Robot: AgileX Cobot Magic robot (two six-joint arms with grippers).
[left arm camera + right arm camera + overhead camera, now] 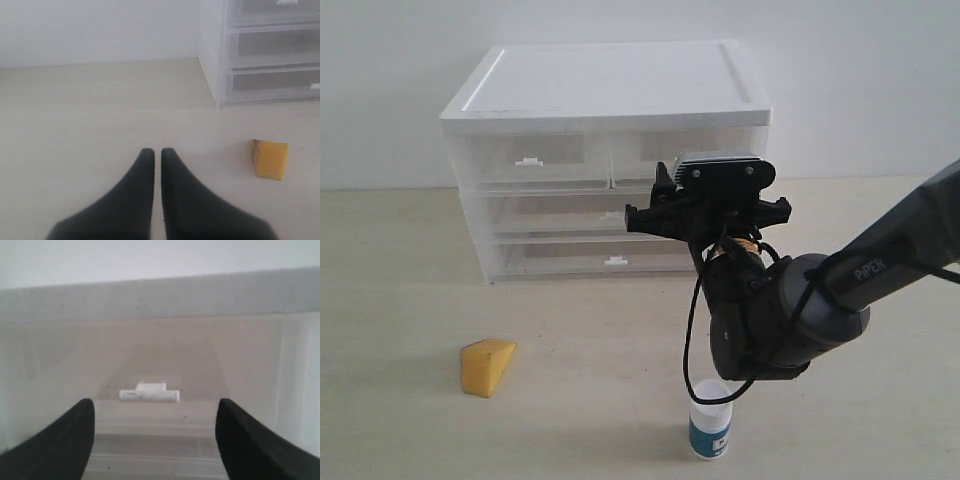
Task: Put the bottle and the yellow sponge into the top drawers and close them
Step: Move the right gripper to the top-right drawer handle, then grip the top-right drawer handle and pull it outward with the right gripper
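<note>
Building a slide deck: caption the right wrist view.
Open right tool faces the white tab handle of a top drawer.

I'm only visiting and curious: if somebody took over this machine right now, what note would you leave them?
Left gripper: fingers shut, empty, above the table.
Right gripper: fingers open, facing the white tab handle of the top right drawer, not gripping it.
Yellow sponge and bottle: on the table before the cabinet, apart.
Done: nothing; top right drawer and top left drawer look closed.
Left: open the drawers, put both things in, close them.
</note>
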